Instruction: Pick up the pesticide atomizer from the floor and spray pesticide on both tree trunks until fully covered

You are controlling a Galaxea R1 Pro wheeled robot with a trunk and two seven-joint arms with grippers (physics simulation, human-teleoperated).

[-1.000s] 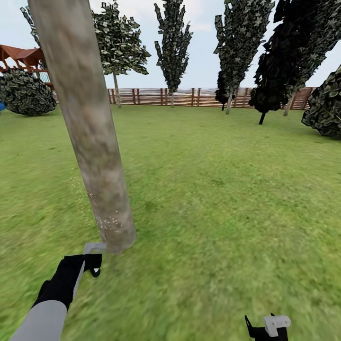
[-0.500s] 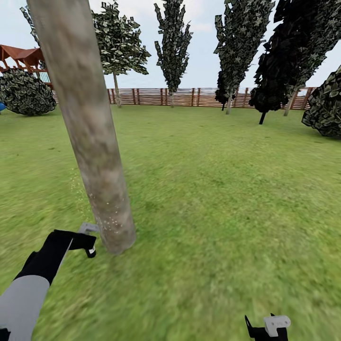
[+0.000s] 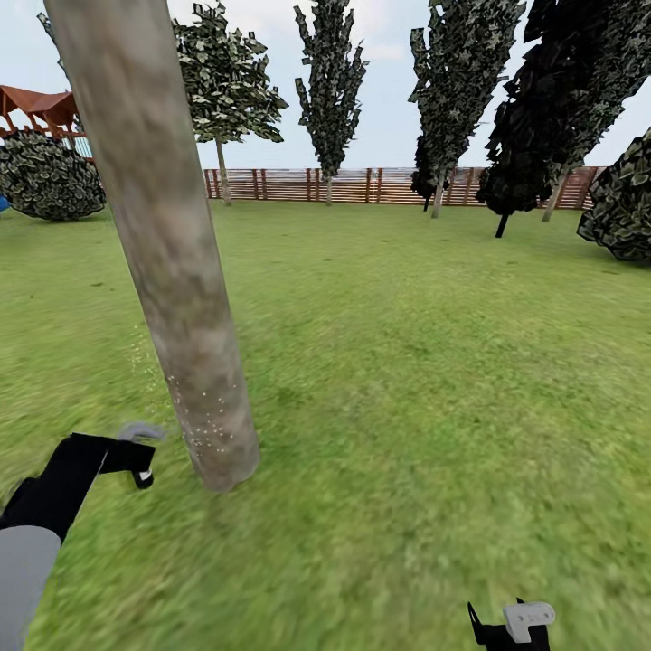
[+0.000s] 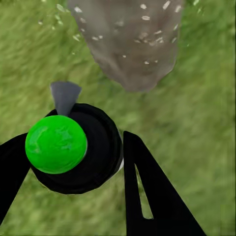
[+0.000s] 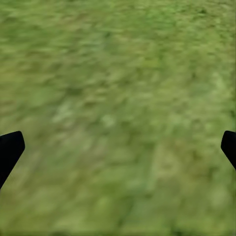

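Observation:
A thick tree trunk (image 3: 176, 271) of blotchy beige-grey bark leans across the left of the head view, its base on the grass. Whitish pesticide speckles (image 3: 206, 411) dot its lowest part. The pesticide atomizer (image 4: 73, 147), with a round bright green top, a black body and a grey nozzle (image 4: 65, 96), sits between the black fingers of my left gripper (image 4: 76, 142), which is shut on it. The nozzle points at the trunk base (image 4: 130, 44). In the head view the left gripper (image 3: 136, 458) is left of the trunk base, a little apart from it. My right gripper (image 5: 118, 147) hangs open over bare grass.
Lawn (image 3: 434, 362) stretches right of the trunk to a brown slat fence (image 3: 362, 183). Several leafy trees stand along it, with a dark-leaved tree (image 3: 533, 127) and bushes (image 3: 50, 176) at the sides. A red-roofed structure (image 3: 36, 107) shows far left.
My left arm has swung left and away from the trunk base, carrying the atomizer with it. The right arm has stayed put.

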